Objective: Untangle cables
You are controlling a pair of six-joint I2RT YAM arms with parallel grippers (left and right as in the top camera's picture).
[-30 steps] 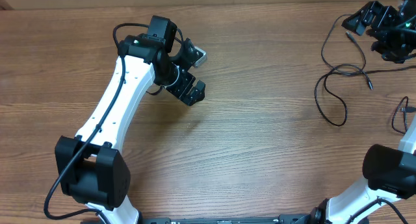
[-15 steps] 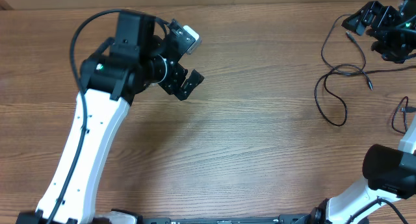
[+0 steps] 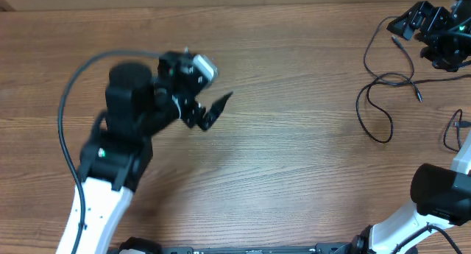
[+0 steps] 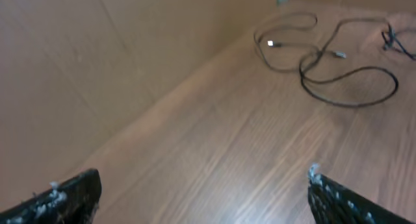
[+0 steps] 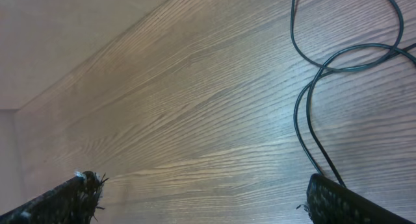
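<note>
Thin black cables [image 3: 383,81] lie in loose loops on the wooden table at the far right, with a small plug [image 3: 418,96] at one end. They show far off in the left wrist view [image 4: 325,62] and close in the right wrist view [image 5: 305,107]. My left gripper [image 3: 212,108] is open and empty over the table's left-middle, far from the cables; its jaws stand wide apart [image 4: 195,198]. My right gripper [image 3: 425,29] hovers at the far right corner above the cables; its jaws are wide open and empty [image 5: 205,198].
Another black cord loop [image 3: 452,129] lies at the right edge beside the right arm. The left arm's white links and its thick black wire [image 3: 73,99] reach up over the left side. A wall borders the table's far edge [image 4: 130,68].
The left arm has swung up, blurred by motion; its gripper shifted slightly toward the front. The right arm and cables have not moved.
</note>
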